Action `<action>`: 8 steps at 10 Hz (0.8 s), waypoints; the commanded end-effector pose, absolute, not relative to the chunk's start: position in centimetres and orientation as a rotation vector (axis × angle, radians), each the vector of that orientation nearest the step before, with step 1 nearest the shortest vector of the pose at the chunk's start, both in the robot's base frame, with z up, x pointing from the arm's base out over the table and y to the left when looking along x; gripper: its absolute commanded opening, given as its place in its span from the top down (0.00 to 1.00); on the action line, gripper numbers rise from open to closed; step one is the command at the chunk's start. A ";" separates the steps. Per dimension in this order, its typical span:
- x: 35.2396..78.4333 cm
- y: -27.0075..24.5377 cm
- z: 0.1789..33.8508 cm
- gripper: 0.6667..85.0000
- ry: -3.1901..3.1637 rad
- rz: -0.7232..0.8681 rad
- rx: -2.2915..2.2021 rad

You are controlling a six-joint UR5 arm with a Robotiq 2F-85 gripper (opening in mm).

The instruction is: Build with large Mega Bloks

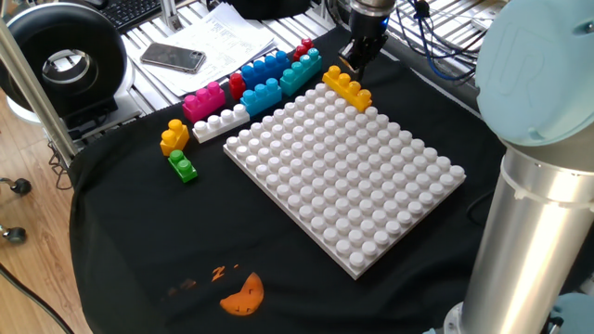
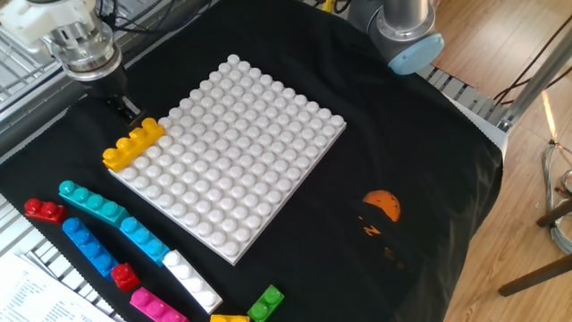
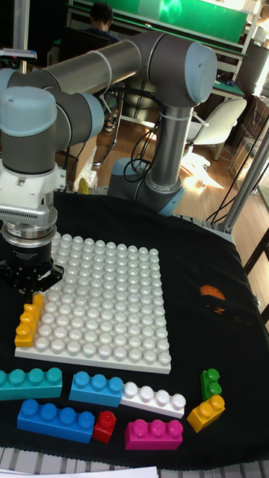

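A long orange-yellow Mega Blok [image 1: 346, 87] [image 2: 133, 144] [image 3: 28, 320] sits along one edge of the white studded baseplate [image 1: 371, 195] [image 2: 250, 161] [image 3: 112, 299]. My gripper [image 1: 356, 58] [image 2: 122, 105] [image 3: 31, 285] hovers just above its end, closed and holding nothing. Loose bricks lie in a row beside the plate: cyan [image 1: 299, 72], blue [image 1: 264, 67], lighter blue [image 1: 261, 94], pink [image 1: 204, 99], white [image 1: 220, 122], red [image 1: 237, 83], green [image 1: 183, 167] and a small orange-yellow one [image 1: 174, 136].
A black cloth covers the table, with an orange mark [image 1: 242, 295] near its front. A phone [image 1: 173, 57] and papers lie behind the brick row. The arm's grey base [image 1: 538, 186] stands at the plate's far side.
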State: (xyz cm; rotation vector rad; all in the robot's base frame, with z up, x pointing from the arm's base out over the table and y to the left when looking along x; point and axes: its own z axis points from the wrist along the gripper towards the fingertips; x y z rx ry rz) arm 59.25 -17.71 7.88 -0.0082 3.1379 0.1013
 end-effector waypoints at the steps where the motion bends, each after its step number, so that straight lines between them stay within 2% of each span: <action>1: 59.8 -17.5 7.6 0.98 3.112 0.119 0.005; 3: 60.4 -17.4 6.4 0.98 3.075 0.123 -0.022; 8: 60.5 -16.7 6.2 0.98 3.071 0.142 -0.011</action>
